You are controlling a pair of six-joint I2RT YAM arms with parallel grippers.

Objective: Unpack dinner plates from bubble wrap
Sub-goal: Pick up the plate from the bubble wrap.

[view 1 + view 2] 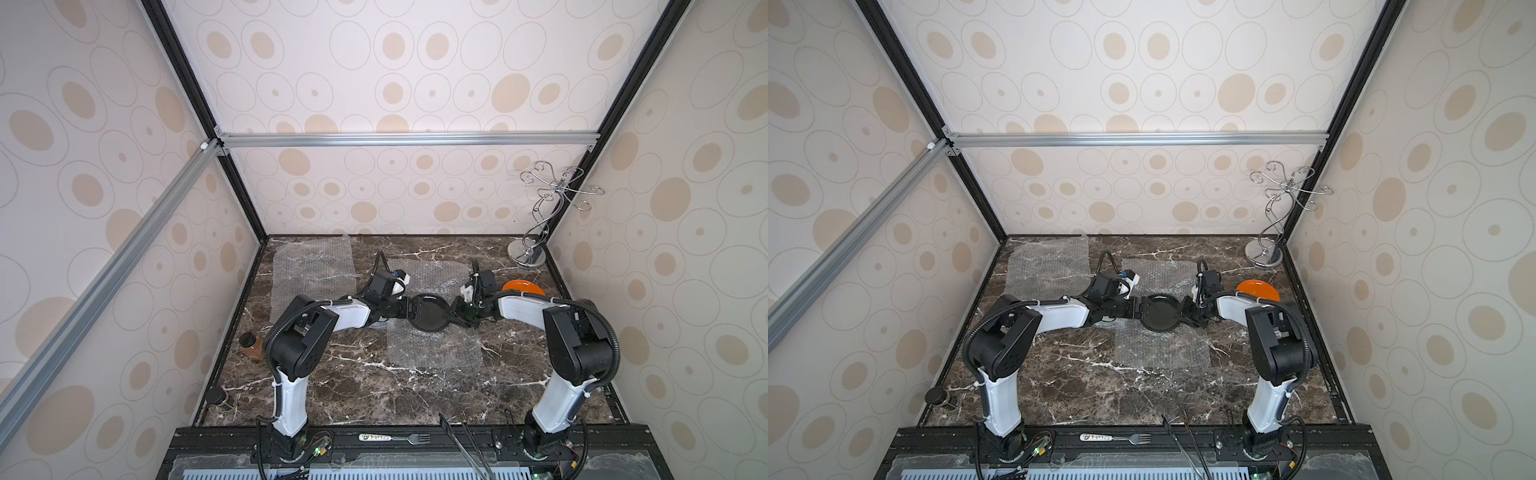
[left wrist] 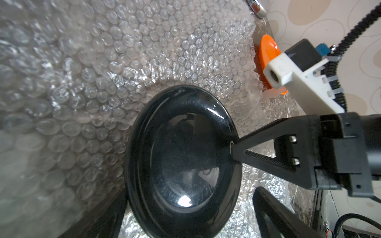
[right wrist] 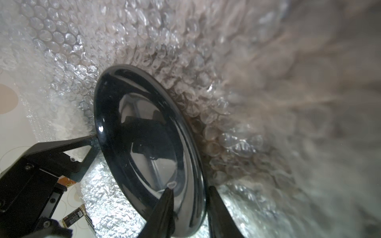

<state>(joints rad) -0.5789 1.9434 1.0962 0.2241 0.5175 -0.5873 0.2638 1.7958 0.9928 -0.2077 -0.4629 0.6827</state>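
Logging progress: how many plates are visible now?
2. A dark plate is at the centre, its rim between the right gripper's part-open fingers; an orange plate lies farther right, partly behind the right arm. Others may be hidden.

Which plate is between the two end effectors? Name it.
The dark plate, mid-table, its rim in the right end effector; the orange plate lies apart, farther right.

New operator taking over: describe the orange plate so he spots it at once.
Find the chrome wire stand in the far right corner of the marble table. Just in front of its round base lies the orange plate, partly hidden behind the right arm. It is the only bright plate; the dark plate is mid-table.
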